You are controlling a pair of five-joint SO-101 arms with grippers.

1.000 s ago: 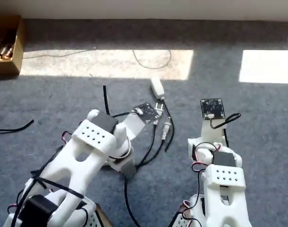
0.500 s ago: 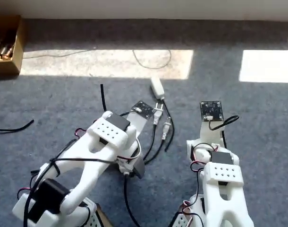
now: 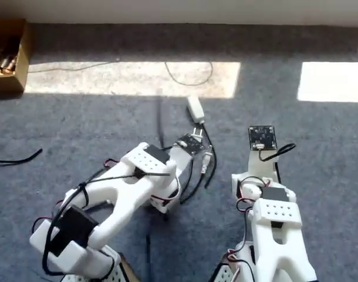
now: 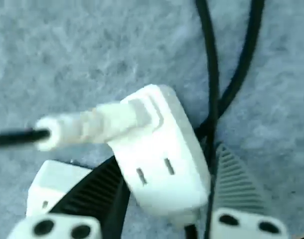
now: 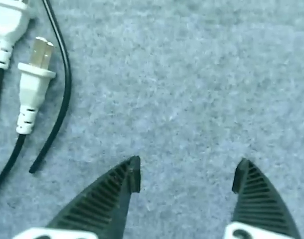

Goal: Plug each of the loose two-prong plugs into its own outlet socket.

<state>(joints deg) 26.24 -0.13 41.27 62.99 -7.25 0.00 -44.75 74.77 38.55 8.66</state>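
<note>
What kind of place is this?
Probably an ordinary room, a home or office rather than a factory: grey carpet underneath, sunlight patches as if from windows, and a household plug and socket on cords.

A white socket [image 4: 159,149] with two slots showing lay loose between the left gripper's [image 4: 167,155] fingers, its white collar running into a black cord [image 4: 12,138]. A white plug [image 5: 35,74] with brass prongs lay flat on the carpet [image 5: 192,74]. A second white plug [image 3: 195,108] lay near it, farther from the arms.
</note>
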